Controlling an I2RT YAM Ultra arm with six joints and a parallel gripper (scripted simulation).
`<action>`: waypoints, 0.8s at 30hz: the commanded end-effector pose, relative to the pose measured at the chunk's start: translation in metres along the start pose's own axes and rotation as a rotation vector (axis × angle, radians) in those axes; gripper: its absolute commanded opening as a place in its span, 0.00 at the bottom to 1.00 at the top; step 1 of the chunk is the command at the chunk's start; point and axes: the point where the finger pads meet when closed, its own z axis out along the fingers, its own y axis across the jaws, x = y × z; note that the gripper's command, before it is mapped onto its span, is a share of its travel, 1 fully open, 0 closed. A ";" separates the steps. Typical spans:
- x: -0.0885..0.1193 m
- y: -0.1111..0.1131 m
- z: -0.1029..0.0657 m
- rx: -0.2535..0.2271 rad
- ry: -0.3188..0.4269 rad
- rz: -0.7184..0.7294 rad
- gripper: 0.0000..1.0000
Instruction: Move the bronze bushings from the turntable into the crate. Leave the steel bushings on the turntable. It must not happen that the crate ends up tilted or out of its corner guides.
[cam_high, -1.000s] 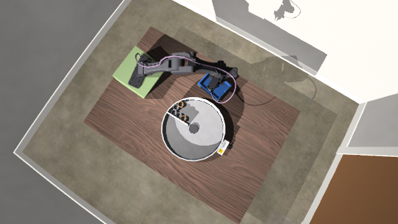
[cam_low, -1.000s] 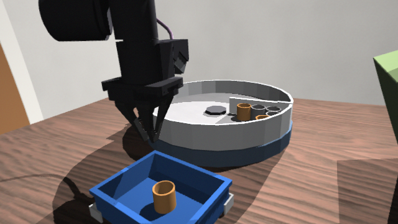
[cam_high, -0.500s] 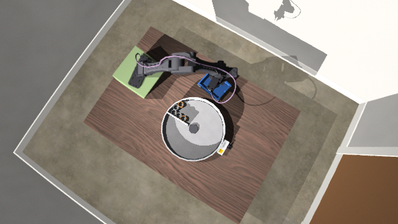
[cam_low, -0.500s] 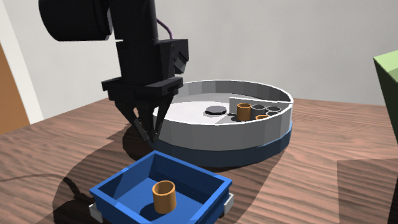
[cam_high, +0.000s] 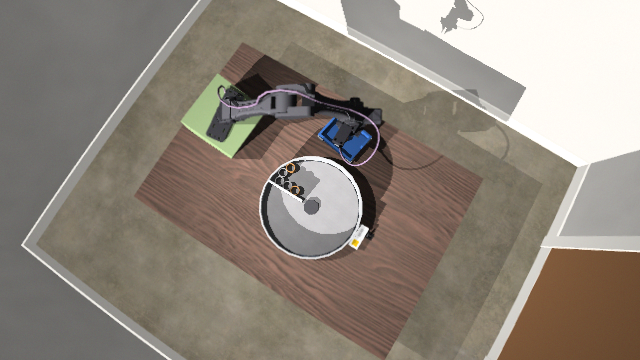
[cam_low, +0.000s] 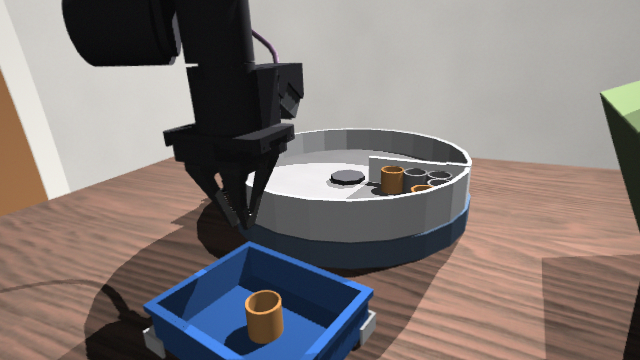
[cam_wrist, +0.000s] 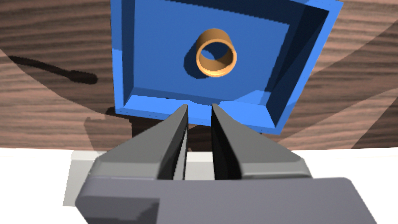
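Note:
The blue crate (cam_high: 358, 149) (cam_low: 210, 315) (cam_wrist: 155, 60) holds one bronze bushing (cam_low: 265, 320) (cam_wrist: 216, 74), standing upright on its floor. My gripper (cam_low: 242, 225) (cam_wrist: 199, 112) is shut to a narrow gap with nothing between its fingertips. It points down above the inside of the crate. The turntable (cam_high: 335, 215) (cam_low: 325, 220) carries two more bronze bushings, one (cam_high: 295, 190) (cam_low: 392, 181) near the hub and one (cam_high: 291, 168) near the rim. Three steel bushings, one of them (cam_low: 415, 176) beside the inner bronze one, stand close between them. The turntable's wall partly hides the group in the exterior view.
A thin divider (cam_high: 286, 191) on the turntable runs beside the bushings, from the rim towards the dark hub (cam_high: 311, 205) (cam_low: 347, 177). A green block (cam_high: 200, 117) (cam_low: 622, 107) stands beneath the arm's base. A small white box (cam_high: 356, 240) with a yellow patch sits against the turntable's rim.

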 end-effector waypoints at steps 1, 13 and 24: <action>0.006 0.011 -0.022 -0.045 0.007 0.002 0.16; -0.014 0.003 -0.011 -0.031 -0.009 0.008 0.15; -0.101 -0.043 -0.010 -0.023 0.002 0.009 0.15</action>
